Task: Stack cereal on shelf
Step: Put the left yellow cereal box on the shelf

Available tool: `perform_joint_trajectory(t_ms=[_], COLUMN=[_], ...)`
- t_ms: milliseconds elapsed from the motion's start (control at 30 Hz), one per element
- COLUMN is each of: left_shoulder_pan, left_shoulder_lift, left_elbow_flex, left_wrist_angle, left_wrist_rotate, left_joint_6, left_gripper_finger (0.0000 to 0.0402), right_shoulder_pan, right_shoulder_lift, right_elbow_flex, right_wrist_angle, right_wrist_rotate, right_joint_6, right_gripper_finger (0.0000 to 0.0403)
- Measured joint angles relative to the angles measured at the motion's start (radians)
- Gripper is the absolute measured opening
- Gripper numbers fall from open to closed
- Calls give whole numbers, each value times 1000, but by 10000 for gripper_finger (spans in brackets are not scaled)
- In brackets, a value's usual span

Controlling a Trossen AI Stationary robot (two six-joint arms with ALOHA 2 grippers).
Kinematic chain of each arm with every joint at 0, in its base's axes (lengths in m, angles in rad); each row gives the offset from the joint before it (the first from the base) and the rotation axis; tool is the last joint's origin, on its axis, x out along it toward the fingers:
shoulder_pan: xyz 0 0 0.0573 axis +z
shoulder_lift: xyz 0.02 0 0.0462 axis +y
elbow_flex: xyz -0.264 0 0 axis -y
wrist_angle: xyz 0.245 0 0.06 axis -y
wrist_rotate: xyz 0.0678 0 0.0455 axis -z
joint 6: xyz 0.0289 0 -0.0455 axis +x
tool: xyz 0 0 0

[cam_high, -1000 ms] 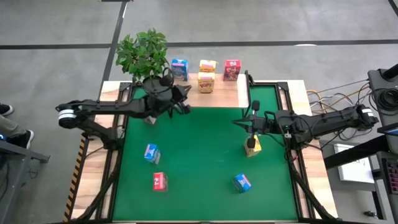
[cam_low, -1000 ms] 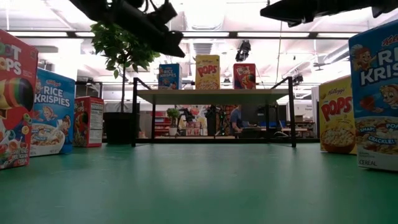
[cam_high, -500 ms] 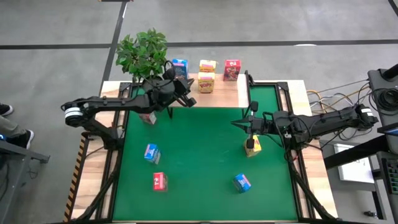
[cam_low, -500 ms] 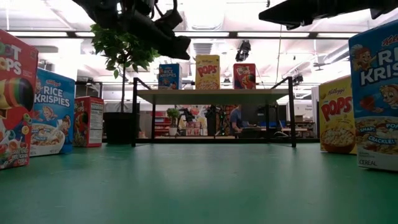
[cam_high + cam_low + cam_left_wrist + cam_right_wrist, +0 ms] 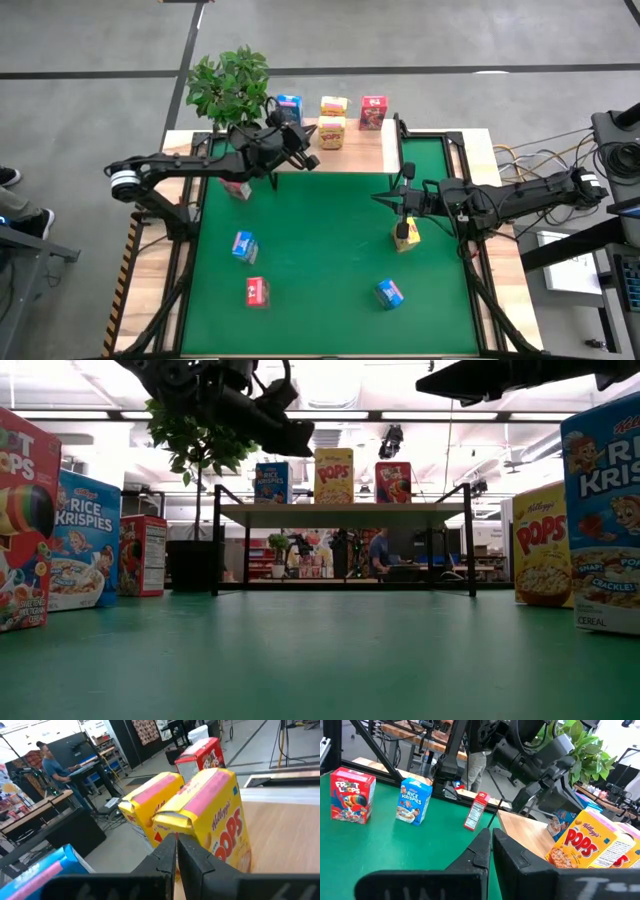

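My left gripper [image 5: 308,160] hovers at the front edge of the shelf [image 5: 365,148], fingers [image 5: 192,860] clenched on nothing, just beside the nearer yellow box [image 5: 331,134]. On the shelf I see four boxes: blue [image 5: 289,110], yellow [image 5: 333,106], red [image 5: 373,111] at the back and that yellow one in front. My right gripper [image 5: 404,206] hangs over the green mat [image 5: 320,260], fingers also pressed together and empty, above another yellow box [image 5: 406,236]. Four more boxes wait on the mat. The risk, I think: with the fingers clenched so close, moving forward would push the front yellow box into the one behind and maybe knock it off the far edge.
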Motion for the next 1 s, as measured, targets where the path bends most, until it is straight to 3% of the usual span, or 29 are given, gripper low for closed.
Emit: perform_joint_trajectory(t_ms=[1000], left_shoulder_pan=[-1], left_shoulder_lift=[18], left_elbow_flex=[-1], left_wrist_angle=[39], left_wrist_rotate=[-29], left_joint_6=[-4], left_gripper_finger=[0], right_shoulder_pan=[0], right_shoulder_lift=[0], right_elbow_flex=[0], right_wrist_angle=[4], right_wrist_rotate=[2], right_joint_6=[-7], right_gripper_finger=[9])
